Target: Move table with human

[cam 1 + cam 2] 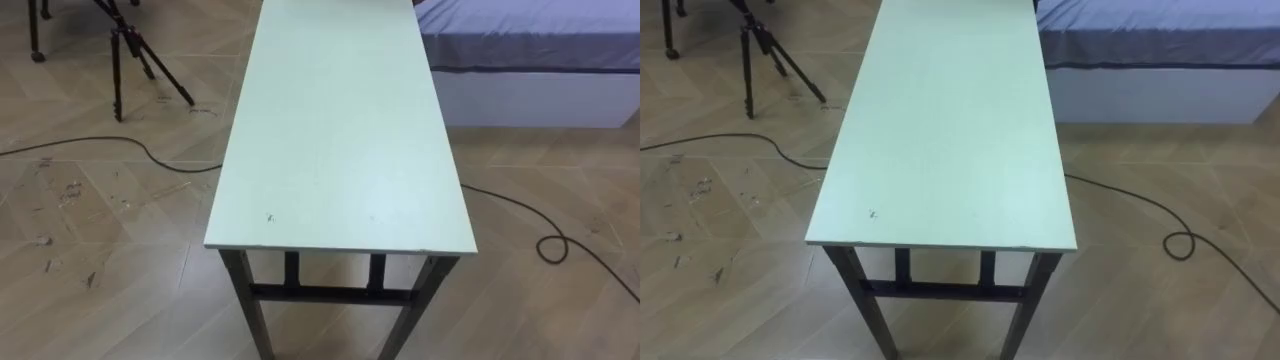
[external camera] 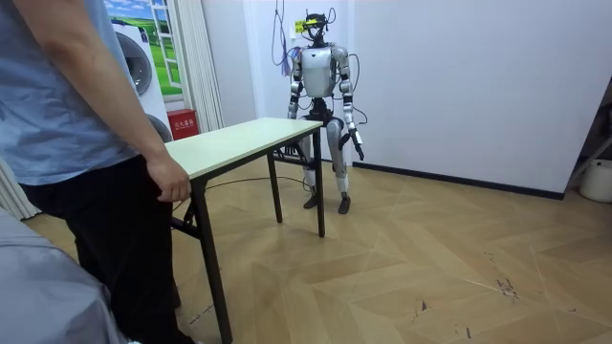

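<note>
A long table (image 1: 340, 130) with a pale green top and black legs runs away from me in the eye views, its near short end just below me. In the room view I stand upright at the table's (image 2: 239, 139) far end, close to the white wall. My left hand (image 2: 359, 148) hangs at my side, away from the table. My right arm comes down behind the table's far corner, which hides the hand. A person (image 2: 76, 115) in a blue shirt stands at the other end, with one hand (image 2: 170, 182) at the table's edge.
A bed (image 1: 530, 40) with a blue cover stands close to the table's right side. A black tripod (image 1: 130, 50) stands on the floor to the left. Dark cables (image 1: 550, 245) lie on the wooden floor on both sides. A red box (image 2: 182, 124) sits by the curtain.
</note>
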You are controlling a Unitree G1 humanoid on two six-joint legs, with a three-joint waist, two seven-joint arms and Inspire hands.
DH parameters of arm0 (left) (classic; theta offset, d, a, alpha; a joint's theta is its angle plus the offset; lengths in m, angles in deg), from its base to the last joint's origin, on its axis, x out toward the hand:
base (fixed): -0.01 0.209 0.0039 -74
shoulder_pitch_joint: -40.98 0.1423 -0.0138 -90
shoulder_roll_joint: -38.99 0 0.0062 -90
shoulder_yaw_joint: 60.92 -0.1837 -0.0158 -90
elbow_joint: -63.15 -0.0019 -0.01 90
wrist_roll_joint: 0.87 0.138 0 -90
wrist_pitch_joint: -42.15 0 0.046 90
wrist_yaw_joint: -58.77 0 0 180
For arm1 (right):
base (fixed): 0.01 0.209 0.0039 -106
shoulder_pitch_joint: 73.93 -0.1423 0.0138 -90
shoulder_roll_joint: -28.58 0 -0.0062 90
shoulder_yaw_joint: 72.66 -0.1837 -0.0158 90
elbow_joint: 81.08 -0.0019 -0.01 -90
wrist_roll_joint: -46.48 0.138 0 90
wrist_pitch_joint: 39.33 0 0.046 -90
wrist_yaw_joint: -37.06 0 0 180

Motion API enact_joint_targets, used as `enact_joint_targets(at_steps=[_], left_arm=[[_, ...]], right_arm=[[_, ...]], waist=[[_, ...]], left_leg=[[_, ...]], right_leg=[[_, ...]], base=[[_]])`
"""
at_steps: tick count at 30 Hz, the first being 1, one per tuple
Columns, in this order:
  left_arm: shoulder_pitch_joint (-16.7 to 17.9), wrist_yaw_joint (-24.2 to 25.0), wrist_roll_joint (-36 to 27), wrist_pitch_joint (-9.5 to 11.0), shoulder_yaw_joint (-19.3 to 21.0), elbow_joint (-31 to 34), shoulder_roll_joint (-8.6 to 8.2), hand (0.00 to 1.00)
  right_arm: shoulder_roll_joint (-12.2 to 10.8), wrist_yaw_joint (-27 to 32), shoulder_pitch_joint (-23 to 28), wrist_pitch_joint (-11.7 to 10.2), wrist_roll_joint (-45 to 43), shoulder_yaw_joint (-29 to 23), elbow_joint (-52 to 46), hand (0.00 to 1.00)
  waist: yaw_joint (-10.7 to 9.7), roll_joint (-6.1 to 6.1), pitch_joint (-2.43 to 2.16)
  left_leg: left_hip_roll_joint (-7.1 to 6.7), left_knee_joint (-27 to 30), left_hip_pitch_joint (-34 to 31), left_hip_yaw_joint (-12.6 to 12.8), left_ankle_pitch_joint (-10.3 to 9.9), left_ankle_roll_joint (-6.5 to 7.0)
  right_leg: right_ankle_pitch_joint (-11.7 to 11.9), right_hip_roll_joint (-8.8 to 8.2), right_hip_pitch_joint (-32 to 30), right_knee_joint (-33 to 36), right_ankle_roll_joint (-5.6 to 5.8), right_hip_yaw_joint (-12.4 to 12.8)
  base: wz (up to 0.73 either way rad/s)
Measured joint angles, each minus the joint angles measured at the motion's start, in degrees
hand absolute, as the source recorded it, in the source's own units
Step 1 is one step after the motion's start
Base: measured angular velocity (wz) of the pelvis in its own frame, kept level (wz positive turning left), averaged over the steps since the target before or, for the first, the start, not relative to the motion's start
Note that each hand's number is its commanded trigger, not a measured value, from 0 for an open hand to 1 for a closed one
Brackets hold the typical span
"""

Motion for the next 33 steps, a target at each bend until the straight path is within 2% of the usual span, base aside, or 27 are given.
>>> enact_joint_targets(at_steps=[9, 11, 19, 21, 26, 28, 29, 33], left_arm=[[-0.27, 0.64, -0.32, -0.01, -0.04, -0.01, -0.01, 0.0], [-0.41, 1.49, -2.34, -0.07, 0.07, -0.07, 0.0, 0.0], [-0.51, 8.93, -10.37, -1.51, 0.55, -0.09, 0.54, 0.0], [-0.51, 11.86, -13.16, -1.66, 0.48, -0.06, 1.19, 0.0], [-0.52, 18.33, -19.43, -2.04, -0.36, 1.6, 1.48, 0.0], [-0.61, 20.18, -22.24, -2.55, -0.6, 3.24, 1.53, 0.0], [-0.62, 21.33, -24.09, -2.8, -0.57, 4.82, 1.49, 0.0], [-0.53, 24.92, -30.55, -2.84, -2.51, 7.68, 1.52, 0.0]], right_arm=[[0.13, -1.45, 0.43, 0.0, 1.26, 0.59, 0.24, 0.0], [0.16, -1.67, 0.11, 0.01, 1.71, 0.5, 0.28, 0.0], [0.28, -5.23, 0.51, 0.81, 2.04, -1.0, 0.19, 0.0], [0.32, -6.4, 0.57, 1.16, 3.0, -1.96, -0.03, 0.0], [1.42, -8.53, 0.61, 1.47, 5.82, -2.4, -0.7, 0.0], [1.94, -8.86, 0.98, 1.95, 6.1, -2.55, -3.24, 0.0], [1.93, -9.41, 1.74, 2.02, 6.87, -3.47, -6.05, 0.0], [1.92, -11.21, 3.26, 2.0, 10.4, -3.5, -13.78, 0.0]], waist=[[0.2, -0.29, 0.02], [0.22, -0.17, 0.01], [0.24, 0.25, -0.01], [0.18, 0.36, 0.0], [0.28, 0.78, -0.11], [0.27, 0.99, -0.23], [0.27, 1.18, -0.43], [0.17, 1.71, -0.41]], left_leg=[[0.0, -0.07, 0.14, 0.04, 0.0, 0.0], [0.0, -0.09, 0.02, 0.05, 0.0, 0.0], [0.01, 0.01, -0.46, -0.12, -0.13, 0.21], [-0.01, 0.17, -0.77, -0.1, -0.13, 0.21], [0.0, 0.2, -0.93, 0.0, -0.13, 0.21], [0.0, 0.28, -1.22, 0.07, -0.13, 0.21], [0.03, 0.27, -1.62, 0.09, -0.13, 0.22], [-0.02, 0.23, -1.63, 0.21, -0.13, 0.22]], right_leg=[[0.0, 0.02, 0.07, 0.04, 0.0, 0.14], [0.01, 0.01, 0.05, 0.03, 0.01, 0.03], [0.02, -0.04, -0.28, 0.0, 0.03, -0.28], [0.02, -0.1, -0.46, 0.02, 0.04, -0.53], [0.02, -0.1, -1.23, 0.17, 0.04, -0.45], [0.02, -0.12, -1.75, 0.35, 0.03, -0.35], [0.06, -0.09, -1.93, 0.52, -0.02, -0.32], [0.06, -0.23, -2.02, 1.05, -0.01, -0.29]], base=[[-0.01], [0.02], [0.02], [0.02], [0.0], [-0.03], [0.0], [-0.03]])
